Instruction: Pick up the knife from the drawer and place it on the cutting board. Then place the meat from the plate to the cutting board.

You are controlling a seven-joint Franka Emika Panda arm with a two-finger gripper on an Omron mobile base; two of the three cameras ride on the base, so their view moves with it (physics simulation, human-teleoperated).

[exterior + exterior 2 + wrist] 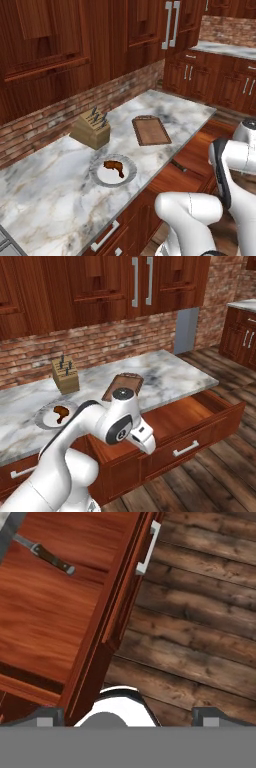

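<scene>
Left base view: the meat (114, 167) sits on the plate (101, 180), near the cutting board (150, 130), both on the marble counter (45, 190).
Right base view: the drawer (200, 421) stands pulled out below the counter's right end.
Hand view: the knife (45, 554) lies flat on the drawer floor, far left.
Handling: likely light, stiff, thin; best taken by the dark handle.
Tool (127, 718): spread wide, empty, well apart from the knife.
</scene>
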